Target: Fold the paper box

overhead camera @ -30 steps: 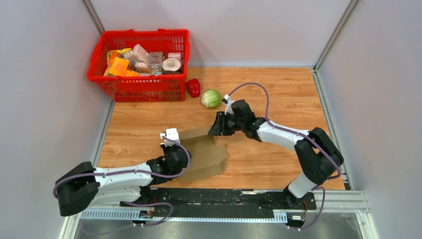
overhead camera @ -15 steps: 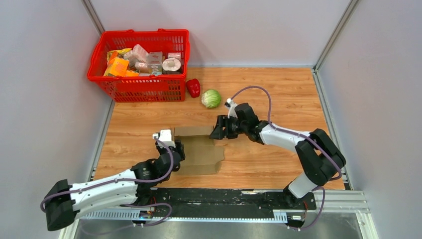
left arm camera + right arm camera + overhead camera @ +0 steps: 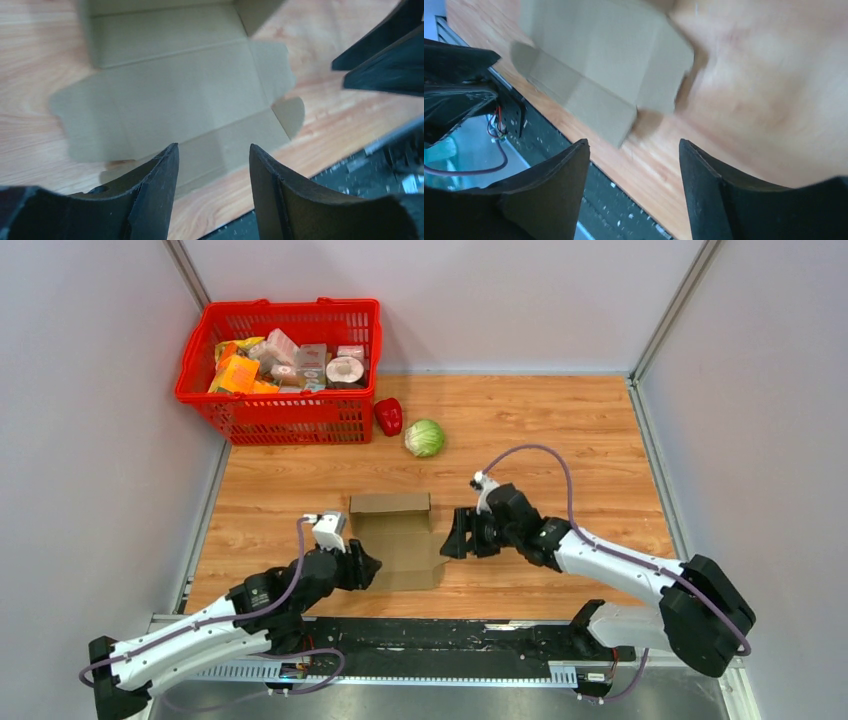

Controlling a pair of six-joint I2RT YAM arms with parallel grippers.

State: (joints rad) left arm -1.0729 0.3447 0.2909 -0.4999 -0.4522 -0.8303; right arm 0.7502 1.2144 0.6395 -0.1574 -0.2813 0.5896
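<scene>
On wood-grain table (image 3: 560, 430) boxed in by plain grey walls (image 3: 90, 440), paper box (image 3: 400, 545) mostly flat near front edge, far flap upright, left gripper (image 3: 366, 566) just beside it, jaws apart and empty, right gripper (image 3: 453, 540) likewise spread and empty, red basket (image 3: 290, 422) far-left corner, cabbage (image 3: 425, 437) and red pepper (image 3: 388, 416) beside it

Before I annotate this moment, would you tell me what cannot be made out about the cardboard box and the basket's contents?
- Top view: the left claw hides the near left edge of the paper box.
- Left wrist view: the top edge cuts off the box's upright far panel.
- Right wrist view: motion blur smears the box's creases.
- Top view: the packages in the red basket are too small to read.
</scene>
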